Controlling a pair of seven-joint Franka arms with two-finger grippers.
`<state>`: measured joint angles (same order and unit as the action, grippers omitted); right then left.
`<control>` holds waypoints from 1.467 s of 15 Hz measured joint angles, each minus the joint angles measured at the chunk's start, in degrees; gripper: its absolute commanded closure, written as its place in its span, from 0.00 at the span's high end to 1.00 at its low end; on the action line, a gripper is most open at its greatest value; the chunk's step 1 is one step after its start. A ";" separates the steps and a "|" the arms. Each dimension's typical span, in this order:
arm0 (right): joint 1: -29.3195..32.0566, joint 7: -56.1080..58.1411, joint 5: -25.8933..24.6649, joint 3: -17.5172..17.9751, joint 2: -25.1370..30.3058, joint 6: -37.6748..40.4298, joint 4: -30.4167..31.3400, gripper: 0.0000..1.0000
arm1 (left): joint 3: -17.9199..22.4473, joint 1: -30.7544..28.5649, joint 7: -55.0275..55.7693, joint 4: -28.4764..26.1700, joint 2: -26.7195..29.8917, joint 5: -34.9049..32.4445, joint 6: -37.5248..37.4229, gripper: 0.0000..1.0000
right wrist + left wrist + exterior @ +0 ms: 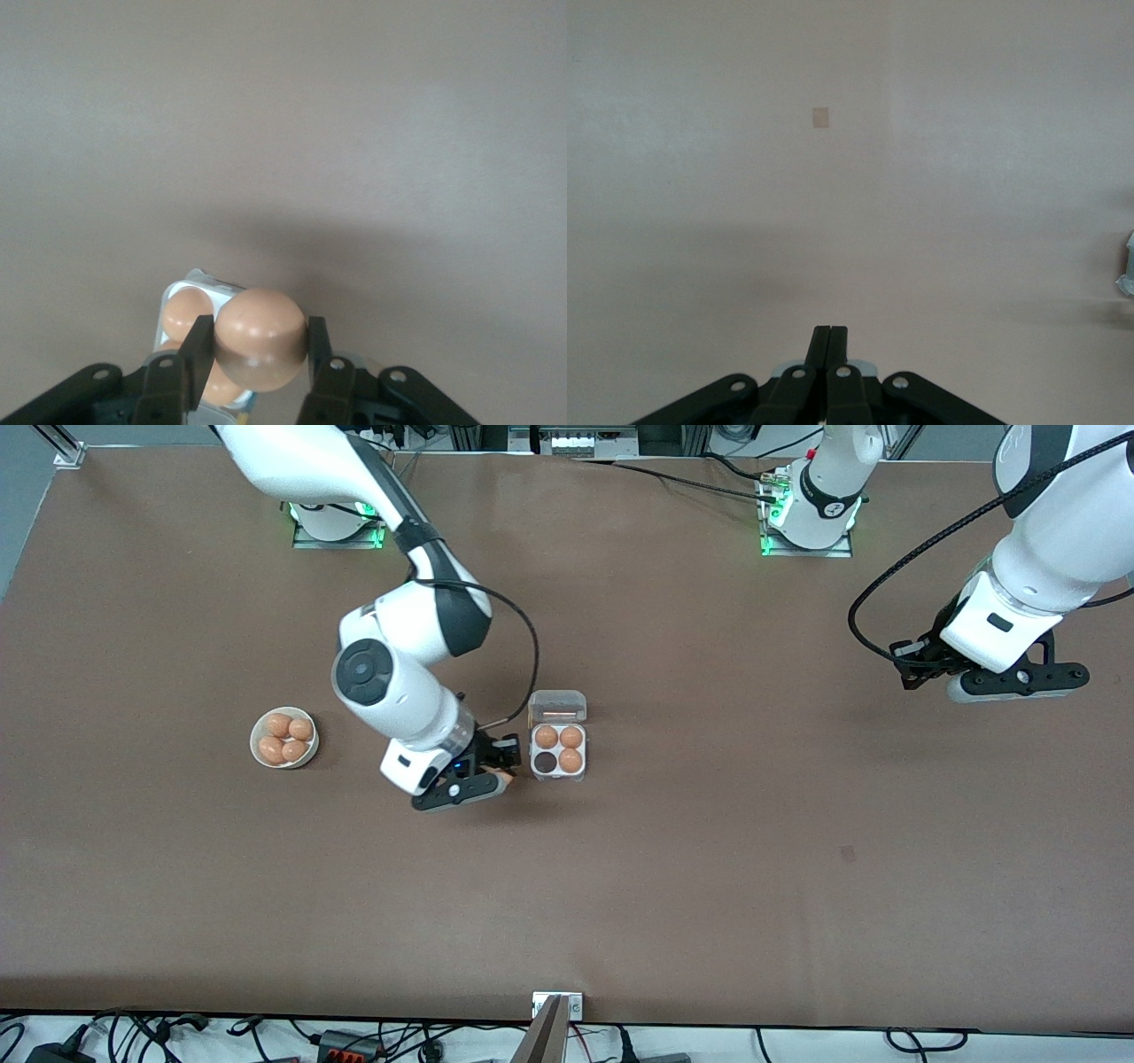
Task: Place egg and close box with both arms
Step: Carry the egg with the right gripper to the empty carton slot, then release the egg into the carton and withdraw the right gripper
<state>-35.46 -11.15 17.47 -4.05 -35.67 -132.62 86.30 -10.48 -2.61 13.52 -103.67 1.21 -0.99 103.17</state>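
your right gripper [260, 345] is clamped on the egg [261, 339], just beside the box [558, 750] toward the right arm's end of the table. the box's one empty cell is the corner closest to it, lid open. your left gripper [1014, 677] waits clenched and empty, well apart.

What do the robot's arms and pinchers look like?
Both arms are fat, white and rounded, with black bands at the joints and looping black cables. Green lights glow at the bases. The right gripper and left gripper are black, each with two thin fingers on bolted links.
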 measured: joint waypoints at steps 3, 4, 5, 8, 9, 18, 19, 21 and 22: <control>-3.09 -2.55 0.00 -0.03 -0.66 -6.21 4.06 0.09 | 0.00 0.00 0.00 0.00 0.00 0.00 -0.37 0.03; -3.80 -3.14 0.00 -0.03 -1.03 -7.40 4.77 0.09 | 0.00 0.00 0.00 0.00 0.00 0.00 -0.39 0.03; -4.41 -3.95 0.00 -0.04 -1.44 -8.25 5.21 0.09 | 0.00 0.00 0.00 0.00 0.00 0.00 -0.41 0.03; -4.98 -4.60 0.00 -0.09 -2.59 -8.77 5.36 0.09 | 0.00 0.00 0.00 0.15 0.00 0.00 -0.42 0.02; -5.02 -4.60 0.00 -0.15 -2.85 -8.78 5.36 0.09 | 0.00 0.00 0.00 0.33 0.00 0.00 -0.45 0.02; -6.26 -4.63 0.00 -0.26 -5.67 -11.56 5.37 0.09 | 0.00 -0.01 0.00 0.82 0.00 0.00 -0.82 0.03; -6.39 -4.64 0.00 -0.27 -5.77 -11.62 5.37 0.09 | 0.00 -0.01 0.00 0.82 0.00 0.00 -0.83 0.03; -6.52 -4.65 0.00 -0.30 -5.99 -11.77 5.37 0.12 | 0.00 -0.01 0.00 0.82 0.00 0.04 -0.85 0.02; -6.56 -4.65 0.00 -0.32 -6.08 -11.82 5.37 0.41 | 0.03 -0.03 0.02 0.82 0.00 0.27 -0.89 0.01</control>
<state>-42.02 -15.80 17.47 -4.37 -41.75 -144.44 91.68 -10.45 -2.65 13.54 -102.85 1.21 -0.72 102.28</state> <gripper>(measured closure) 0.533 0.974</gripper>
